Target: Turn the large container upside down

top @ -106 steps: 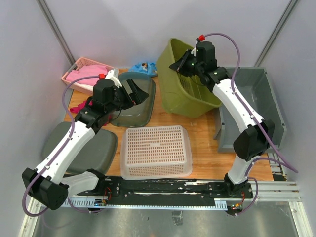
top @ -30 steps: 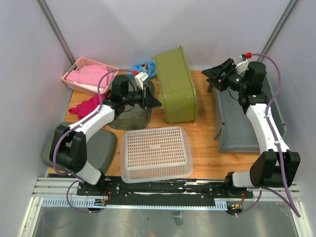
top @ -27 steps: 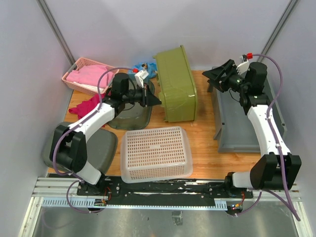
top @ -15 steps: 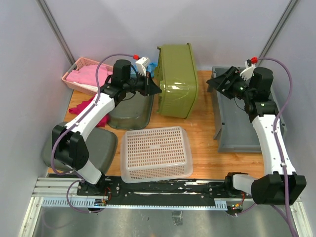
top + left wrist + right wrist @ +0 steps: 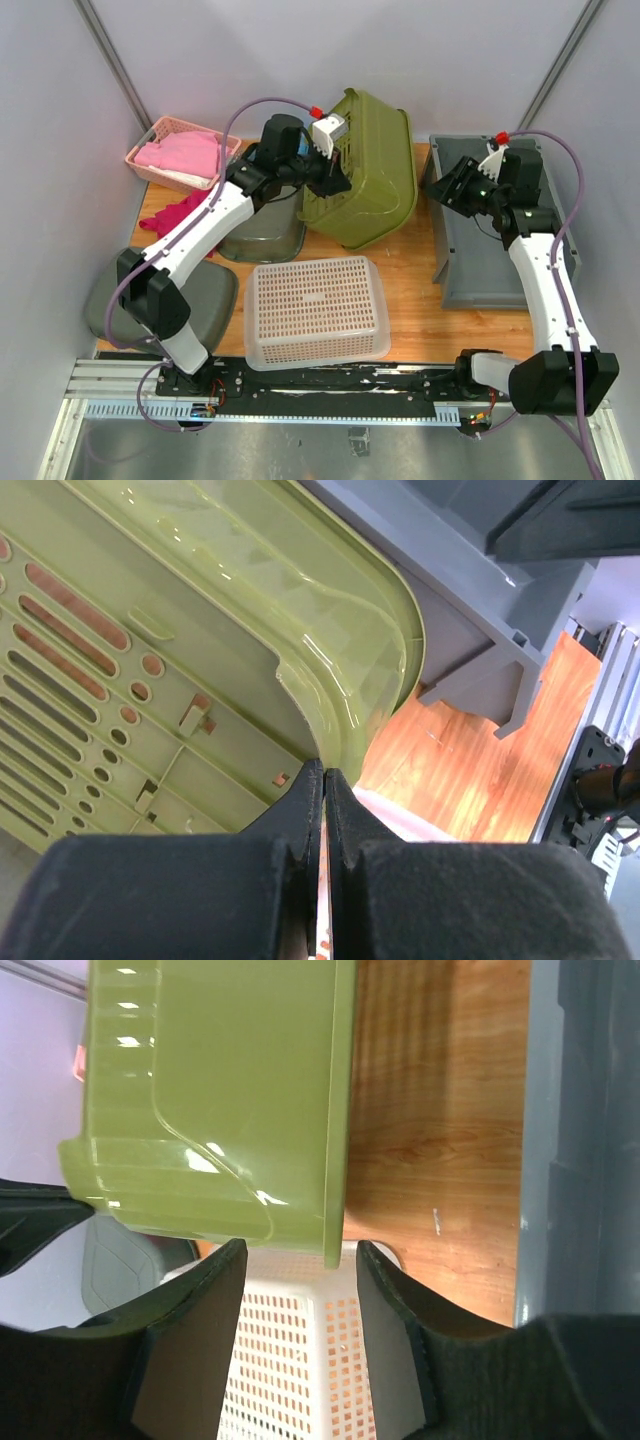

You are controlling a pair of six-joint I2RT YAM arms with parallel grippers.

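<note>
The large container (image 5: 495,262), a light grey crate, stands open side up at the right of the table; its wall also shows in the right wrist view (image 5: 585,1110) and the left wrist view (image 5: 470,600). My right gripper (image 5: 447,187) hovers open over the crate's far left corner, apart from it, with nothing between its fingers (image 5: 295,1260). My left gripper (image 5: 337,180) is shut on the rim of the olive-green bin (image 5: 370,170), which it holds tilted above the table. The thin green rim runs into the fingertips (image 5: 323,772).
A white mesh basket (image 5: 316,308) lies upside down at the front centre. A dark translucent tub (image 5: 262,228) sits under the left arm. A pink basket of cloth (image 5: 180,152) stands at the back left, a magenta cloth (image 5: 178,214) beside it, a grey lid (image 5: 205,300) at the front left.
The left gripper has carried the green bin to the right, tipping it. The right gripper has drifted slightly nearer over the crate and its jaws have widened.
</note>
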